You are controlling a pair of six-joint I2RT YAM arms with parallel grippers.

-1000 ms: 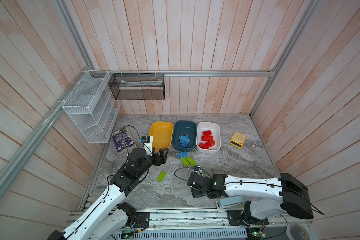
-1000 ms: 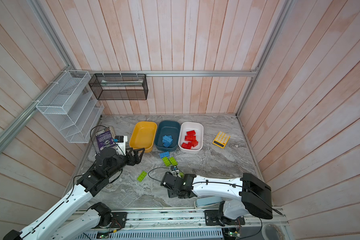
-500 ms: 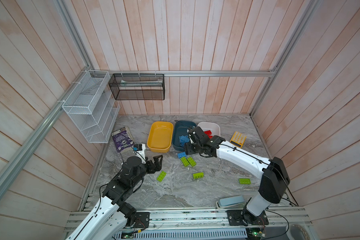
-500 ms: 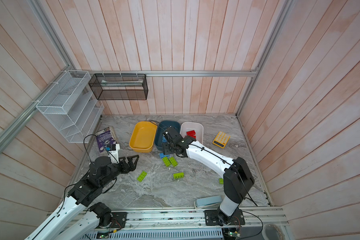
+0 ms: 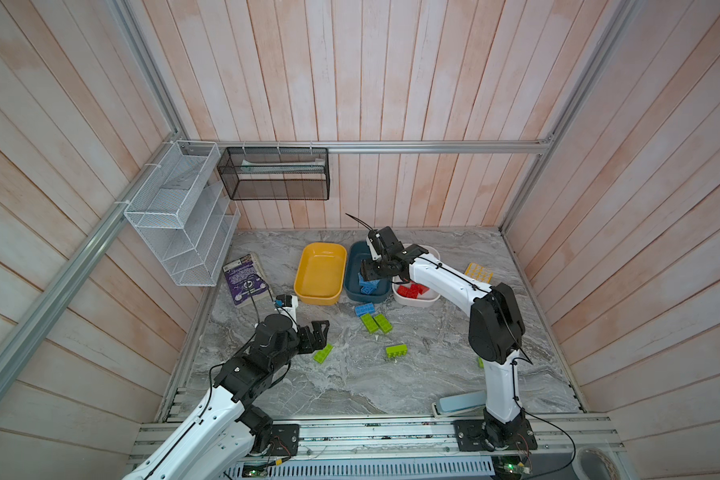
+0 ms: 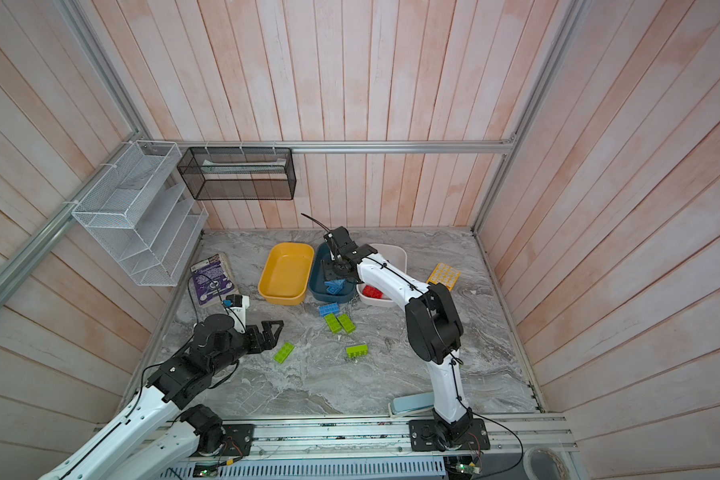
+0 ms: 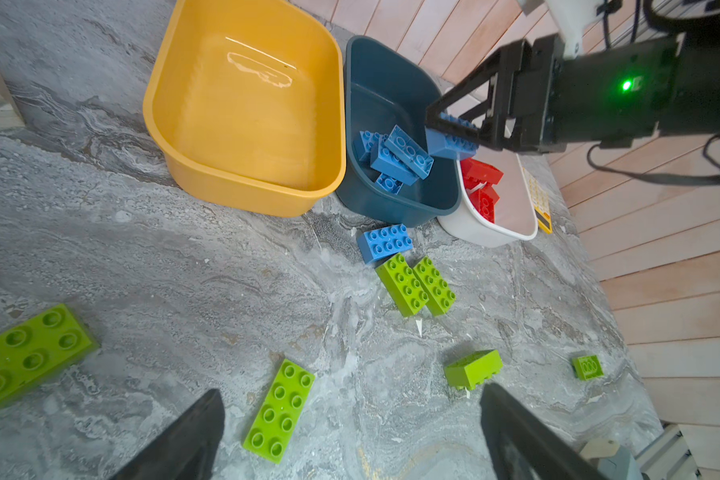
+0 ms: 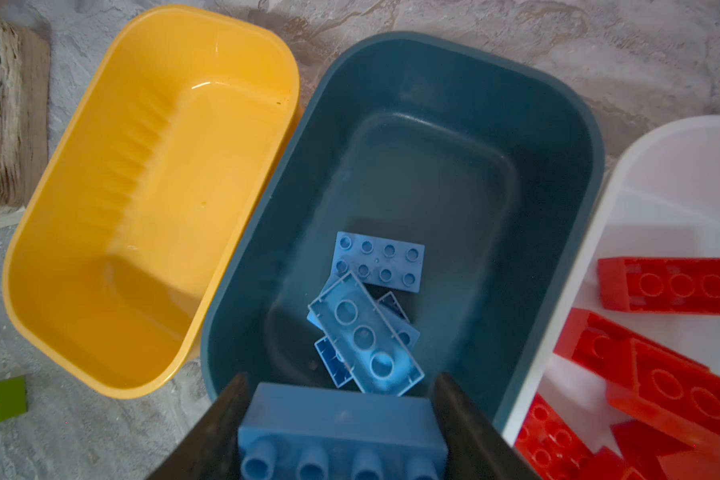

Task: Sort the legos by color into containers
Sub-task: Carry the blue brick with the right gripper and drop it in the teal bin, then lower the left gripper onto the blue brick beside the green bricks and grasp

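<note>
My right gripper (image 8: 341, 378) is shut on a blue lego (image 8: 341, 428) and holds it above the near end of the dark teal container (image 8: 558, 124), where four blue legos (image 8: 377, 259) lie. In both top views it hangs over the teal container (image 5: 356, 257) (image 6: 317, 266). The yellow container (image 5: 320, 272) is empty. The white container (image 5: 416, 300) holds red legos (image 5: 410, 290). My left gripper (image 7: 352, 392) (image 5: 316, 336) is open well above the table, nothing between its fingers. A blue lego (image 5: 364, 309) and green legos (image 5: 376, 323) (image 5: 395, 351) lie loose.
A purple book (image 5: 246, 279) lies left of the yellow container and a yellow calculator (image 5: 479, 272) right of the white one. A pale blue stapler (image 5: 460, 403) sits at the front edge. White (image 5: 179, 216) and black (image 5: 273, 178) mesh racks hang on the walls.
My right arm swung from the table's front up to the teal container with the blue lego. My left gripper drew back from the yellow container toward the front.
</note>
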